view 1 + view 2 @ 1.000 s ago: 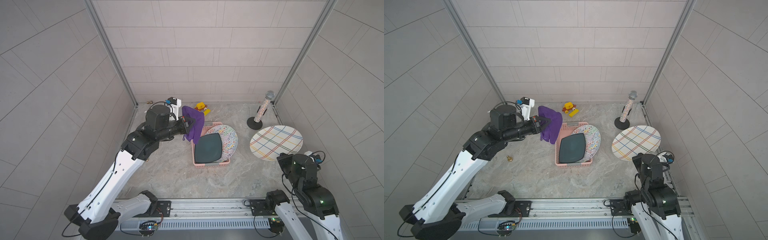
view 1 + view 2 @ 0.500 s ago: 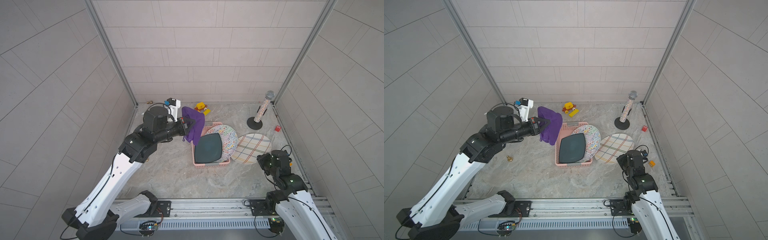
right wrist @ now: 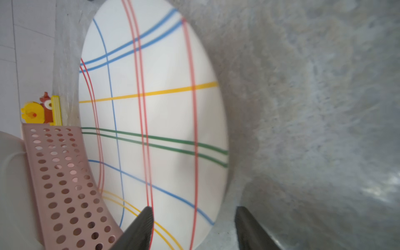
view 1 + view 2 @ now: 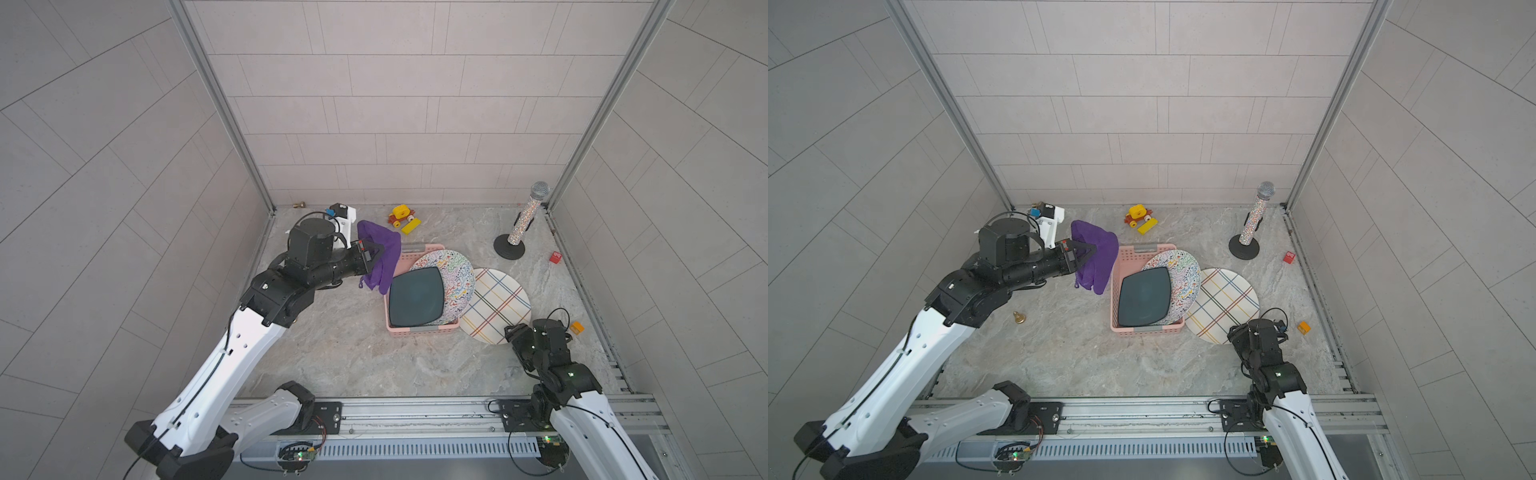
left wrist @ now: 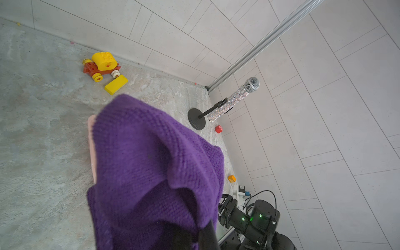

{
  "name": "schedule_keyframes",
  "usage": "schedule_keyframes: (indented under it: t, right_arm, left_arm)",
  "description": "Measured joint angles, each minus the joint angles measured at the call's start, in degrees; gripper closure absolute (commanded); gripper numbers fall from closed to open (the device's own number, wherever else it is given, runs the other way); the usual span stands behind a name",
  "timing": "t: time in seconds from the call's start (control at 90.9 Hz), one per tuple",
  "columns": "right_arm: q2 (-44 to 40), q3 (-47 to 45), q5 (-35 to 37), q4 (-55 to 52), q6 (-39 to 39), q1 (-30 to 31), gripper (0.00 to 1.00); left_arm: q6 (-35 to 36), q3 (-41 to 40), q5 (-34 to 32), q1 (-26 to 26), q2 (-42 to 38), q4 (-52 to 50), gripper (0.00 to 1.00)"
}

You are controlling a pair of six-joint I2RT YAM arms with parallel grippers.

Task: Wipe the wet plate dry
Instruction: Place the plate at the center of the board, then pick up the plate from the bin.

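Plaid plate [image 4: 494,305] lies at the pink basket's [image 4: 415,330] 3 o'clock, with the right jaws apart at its 5 o'clock rim. Left jaws are clamped on the purple cloth [image 4: 384,257] at the basket's 10 o'clock. Wiping probably needs the cloth carried over onto the plate.

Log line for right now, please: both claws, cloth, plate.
left claw: shut on cloth, raised beside basket | right claw: open, at plate rim | plate: against basket | cloth: clear of plate
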Motion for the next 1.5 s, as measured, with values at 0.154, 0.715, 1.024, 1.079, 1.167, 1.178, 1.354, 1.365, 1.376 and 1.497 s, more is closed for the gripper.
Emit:
schedule_keyframes:
  t: [0.154, 0.715, 1.024, 1.079, 1.167, 1.178, 1.354, 1.365, 1.376, 1.497]
  right_arm:
    - [-0.61, 9.92, 6.01, -12.31, 0.2, -0.07, 0.26]
    - [42.75, 51.91, -8.09, -7.65, -22.16, 22.29, 0.61]
    - [57.57, 52.0, -7.32, -7.3, -25.24, 24.83, 0.58]
    - [59.49, 52.0, -7.56, -6.4, -25.24, 25.14, 0.58]
    - [62.49, 52.0, -7.89, -4.92, -25.07, 26.03, 0.58]
    - [62.84, 52.0, -8.0, -4.7, -25.0, 26.16, 0.58]
    - [67.28, 51.6, -9.9, 0.02, -22.69, 29.07, 0.57]
    - [67.41, 51.47, -9.99, 0.44, -22.51, 29.22, 0.57]
    - [67.56, 51.34, -9.97, 0.7, -22.32, 29.35, 0.58]
    - [67.82, 49.53, -10.25, 4.04, -20.13, 29.9, 0.71]
  left_arm:
    - [0.44, -0.07, -4.85, 0.85, -0.02, -3.45, 1.0]
    - [5.18, -11.41, -11.67, 3.78, 10.4, -9.07, 1.0]
    - [5.33, -15.39, -6.49, 3.82, 16.57, -6.4, 1.0]
    - [5.25, -16.65, -5.31, 3.82, 17.16, -5.55, 1.0]
    - [4.83, -18.05, -3.52, 3.82, 18.27, -4.22, 1.0]
    - [4.7, -18.18, -3.28, 3.85, 18.43, -4.02, 1.0]
    - [3.54, -18.86, 0.09, 3.82, 20.57, -1.53, 1.0]
    - [3.45, -18.86, 0.24, 3.82, 20.68, -1.36, 1.0]
    - [3.37, -18.86, 0.35, 3.85, 20.74, -1.27, 1.0]
    - [3.08, -18.86, 0.9, 3.85, 20.96, -0.92, 1.0]
